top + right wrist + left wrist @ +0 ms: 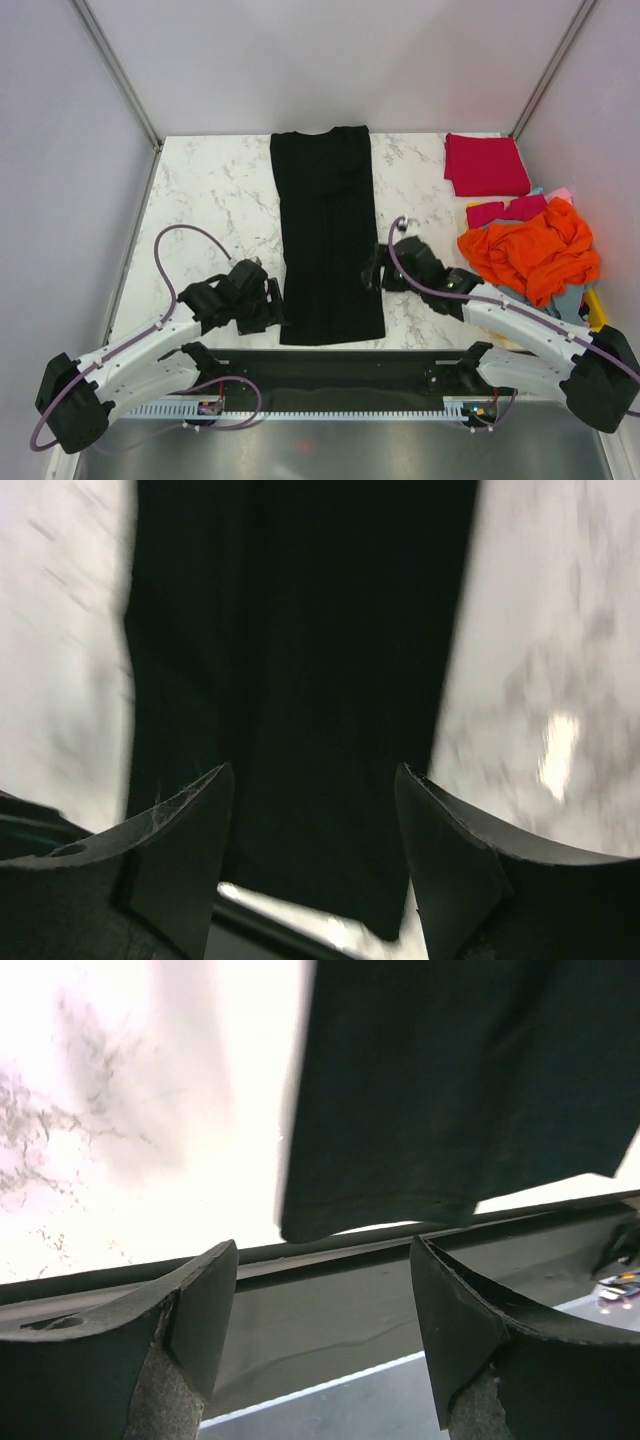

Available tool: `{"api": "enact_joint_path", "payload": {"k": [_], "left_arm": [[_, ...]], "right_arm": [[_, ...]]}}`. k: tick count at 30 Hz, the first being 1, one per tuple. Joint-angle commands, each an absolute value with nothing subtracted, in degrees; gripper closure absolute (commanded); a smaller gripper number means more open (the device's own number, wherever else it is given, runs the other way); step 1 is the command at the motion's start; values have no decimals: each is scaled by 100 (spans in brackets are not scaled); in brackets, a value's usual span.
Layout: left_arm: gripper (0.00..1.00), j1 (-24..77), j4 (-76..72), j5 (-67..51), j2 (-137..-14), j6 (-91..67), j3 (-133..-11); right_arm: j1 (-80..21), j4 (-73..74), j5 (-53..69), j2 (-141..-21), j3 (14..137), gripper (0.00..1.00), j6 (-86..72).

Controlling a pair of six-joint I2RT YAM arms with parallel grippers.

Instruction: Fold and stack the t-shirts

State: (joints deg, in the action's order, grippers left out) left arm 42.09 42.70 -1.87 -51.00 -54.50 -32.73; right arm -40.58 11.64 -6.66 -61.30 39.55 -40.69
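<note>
Grippers sit nearest, one at each side of the black t-shirt (325,230). The left gripper (322,1255) is just beside the shirt's near left corner, fingers spread wide with nothing between them. The right gripper (315,775) is at the shirt's right edge a little farther in, also spread and empty. The black t-shirt lies flat on the marble table (210,190), folded into a long narrow strip running from the near edge to the far edge. Off to the right, the orange t-shirt (530,250) lies crumpled on a heap with bits of light blue and pink cloth showing around it, and a sliver of yellow basket (596,306) shows at the heap's near side. Farthest back on the right, the crimson red t-shirt (485,165) lies folded flat on the table
</note>
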Motion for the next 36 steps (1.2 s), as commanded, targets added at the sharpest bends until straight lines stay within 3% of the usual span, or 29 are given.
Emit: {"api": "enact_joint_path", "payload": {"k": [1,3,11,26,28,32,36], "left_arm": [[24,4350,4000,-97,-4922,-5950,-2919],[25,4464,3912,-53,-4835,-6134,-2717],[31,4597,3490,-9,-5071,-6267,-2426],[33,4597,2751,141,-5730,-6091,-2189],[35,4597,2655,123,-5818,-6091,-2171],[58,4614,2584,26,-5871,-6100,-2136],[76,4772,2496,35,-5757,-6100,-2153]], "right_arm": [[-4937,2766,-1809,-5714,3674,27,-5069],[-5437,3155,-2090,-5511,3587,27,-5623],[-5933,2999,-2119,-5757,2919,46,-6187],[-6135,1864,-1644,-6328,2233,44,-6319],[-6152,1776,-1591,-6381,2215,47,-6319],[-6170,1767,-1608,-6302,2092,66,-6337],[-6170,1732,-1608,-6135,1943,91,-6337]]}}
